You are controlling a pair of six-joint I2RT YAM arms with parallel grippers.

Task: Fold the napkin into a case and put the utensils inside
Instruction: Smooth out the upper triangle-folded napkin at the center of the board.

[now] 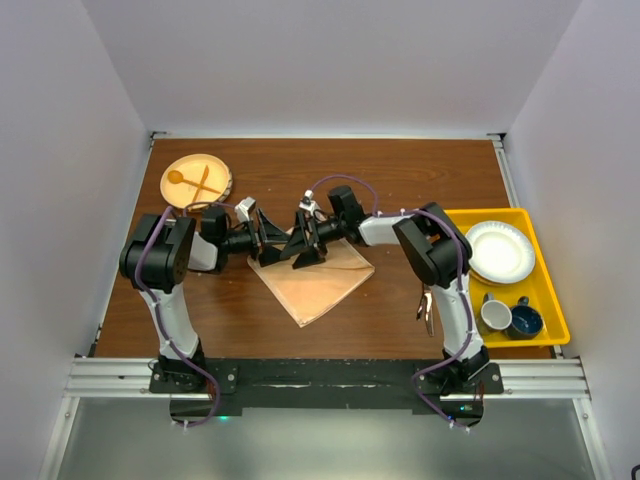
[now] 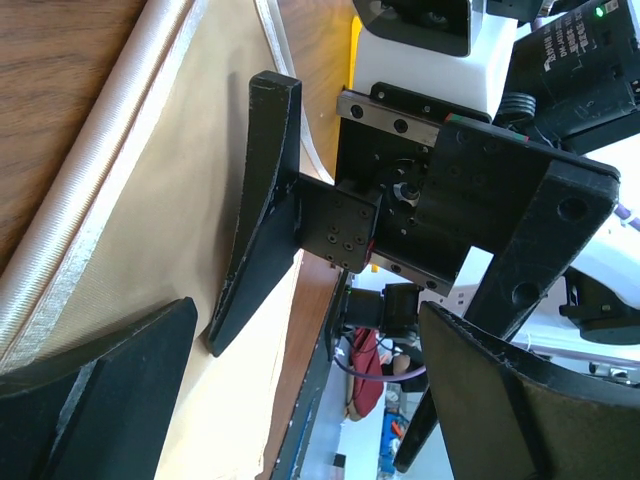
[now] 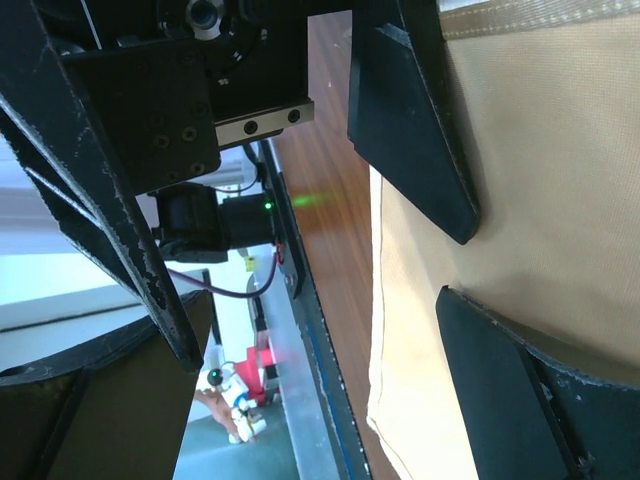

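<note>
Seen from above, nearest the table [image 1: 400, 300] edge, slim dark utensils [image 1: 427, 310] lie behind and to the right of my right pincer, just beside my right arm and well apart from the napkin. The napkin [image 1: 315, 285], shiny peach-orange, lies flat as a folded diamond. Its near corner points back toward my bases and its far part sits under both pincers. My left pincer [image 1: 262, 240] and right pincer [image 1: 303, 243] face each other tip to tip above that far part, close together. Both are spread wide with nothing between their fingers. From my left wrist, my own fingers [image 2: 100, 400] frame the bottom of the view, with the cloth and its stitched hem below and to the left. One finger of the right pincer stands just ahead over the cloth; I cannot tell whether it touches. From my right wrist, the cloth lies under one of my fingers [image 3: 510, 390] and bare wood shows under the gap. Well to the right of my right pincer, past my elbow, a yellow tray [image 1: 545, 290] holds two cups [image 1: 510, 318] and white plates [image 1: 500, 250]. Beyond and to the left of my left pincer sits a wooden plate [image 1: 215, 190] carrying a wooden spoon and fork [image 1: 190, 180].
</note>
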